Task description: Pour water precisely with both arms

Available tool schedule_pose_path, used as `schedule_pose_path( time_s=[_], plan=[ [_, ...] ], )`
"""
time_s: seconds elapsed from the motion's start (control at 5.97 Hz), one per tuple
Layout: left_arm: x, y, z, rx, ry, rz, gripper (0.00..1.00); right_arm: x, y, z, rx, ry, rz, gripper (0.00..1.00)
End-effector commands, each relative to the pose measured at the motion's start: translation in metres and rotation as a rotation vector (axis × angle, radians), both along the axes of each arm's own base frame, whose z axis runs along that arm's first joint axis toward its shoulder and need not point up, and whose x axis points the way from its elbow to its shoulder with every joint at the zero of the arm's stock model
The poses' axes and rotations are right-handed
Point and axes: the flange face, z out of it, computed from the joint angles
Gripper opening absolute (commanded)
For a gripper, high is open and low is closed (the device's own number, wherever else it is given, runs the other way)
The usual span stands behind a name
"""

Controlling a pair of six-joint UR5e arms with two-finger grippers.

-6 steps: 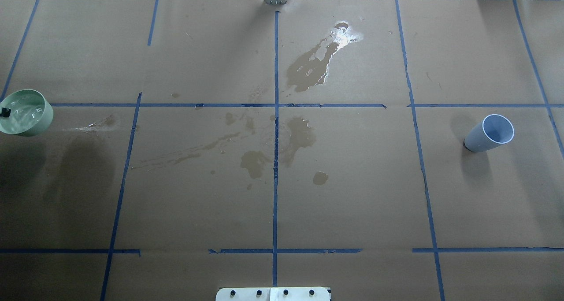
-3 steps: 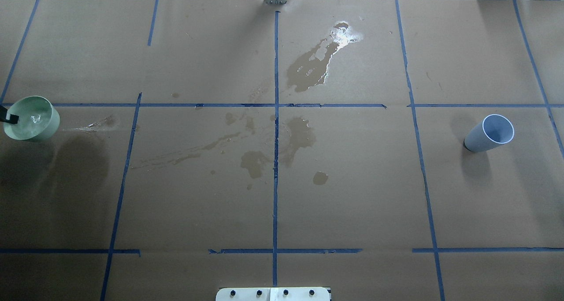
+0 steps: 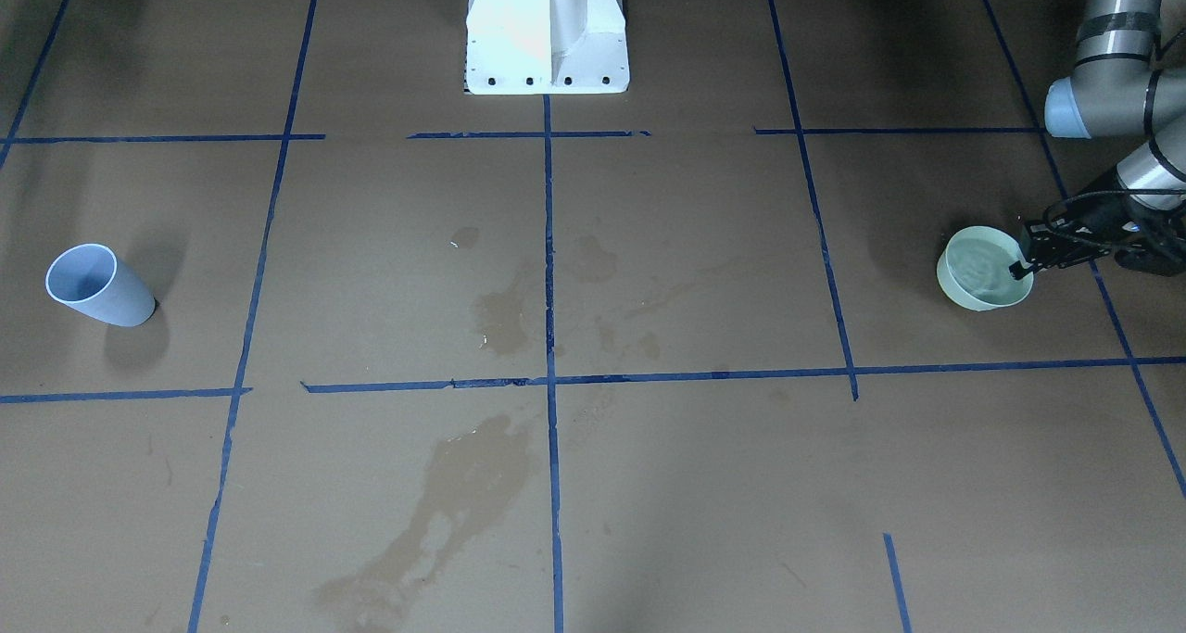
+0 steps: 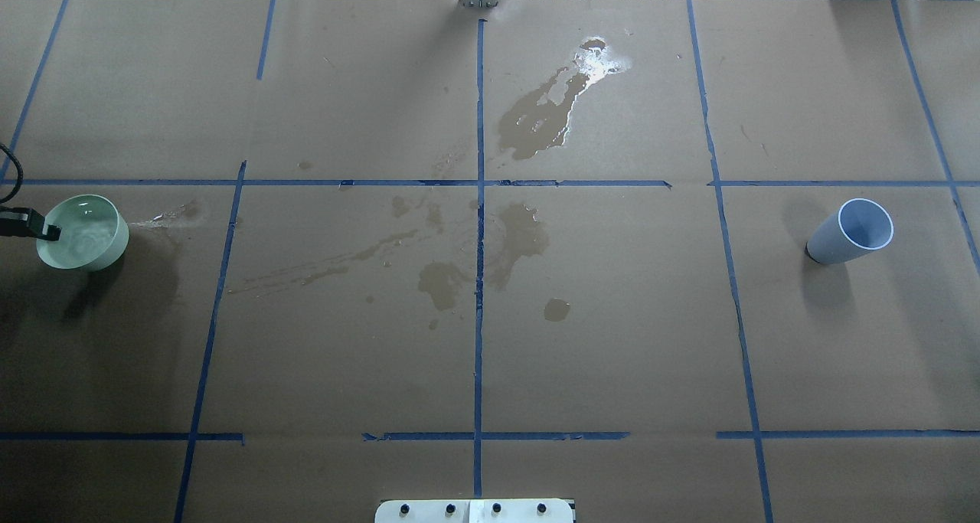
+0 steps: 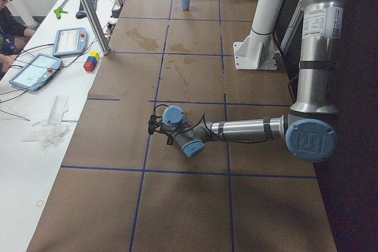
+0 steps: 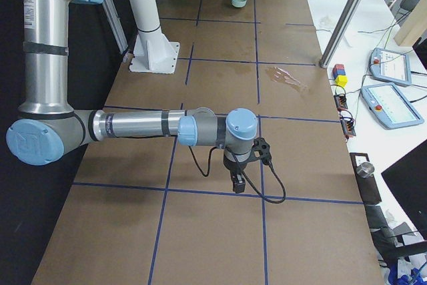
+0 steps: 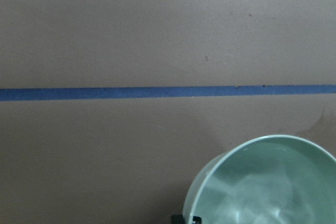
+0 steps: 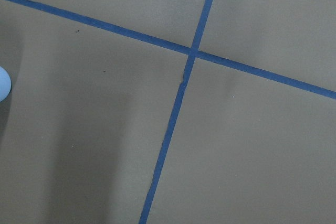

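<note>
A pale green cup [image 4: 83, 232] holds the water [image 4: 86, 241], which ripples with pale glints. It sits at the table's far left, low over the brown paper. My left gripper [image 4: 42, 230] is shut on its rim from the left; it also shows in the front view [image 3: 1022, 264] beside the green cup [image 3: 980, 270]. The left wrist view shows the cup [image 7: 265, 182] and water [image 7: 278, 198]. A blue-grey cup [image 4: 851, 232] stands upright and empty at the far right. My right gripper [image 6: 237, 182] shows only in the right side view, and it is open.
Wet stains darken the paper at the far middle [image 4: 543, 117] and centre [image 4: 505, 247]. The white pedestal [image 3: 547, 31] stands at the robot's side. Blue tape lines [image 4: 478, 278] grid the table. Tablets [image 5: 35, 69] lie on the operators' bench.
My left gripper has carried the green cup to the right, further into the overhead view. The cup now looks smaller, so lower. The blue-grey cup has not moved.
</note>
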Motion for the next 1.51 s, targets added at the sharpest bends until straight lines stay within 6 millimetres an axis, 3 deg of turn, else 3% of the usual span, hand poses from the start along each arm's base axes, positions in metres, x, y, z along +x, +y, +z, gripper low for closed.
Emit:
schedule_pose_path(
  time_s=[0.0, 0.17, 0.5, 0.84, 1.17, 1.34],
  plan=[
    [0.01, 0.003, 0.001, -0.003, -0.001, 0.017, 0.09, 0.0, 0.0, 0.0, 0.0, 0.001, 0.0, 1.0],
    [0.019, 0.007, 0.002, -0.004, -0.003, 0.036, 0.29, 0.0, 0.001, 0.001, -0.002, 0.001, 0.0, 1.0],
    [0.021, 0.003, 0.001, 0.021, -0.021, 0.023, 1.0, 0.001, 0.001, -0.001, 0.001, -0.001, 0.001, 1.0],
    [0.023, 0.001, -0.008, 0.053, -0.009, 0.047, 1.0, 0.001, 0.001, -0.001, 0.002, -0.001, 0.003, 1.0],
    [-0.027, -0.016, 0.001, 0.108, -0.076, 0.09, 1.0, 0.001, 0.0, -0.004, 0.005, -0.001, 0.004, 1.0],
    [-0.06, -0.03, -0.012, 0.139, -0.159, 0.141, 1.0, 0.0, -0.001, -0.004, 0.004, -0.001, 0.003, 1.0]
  ],
)
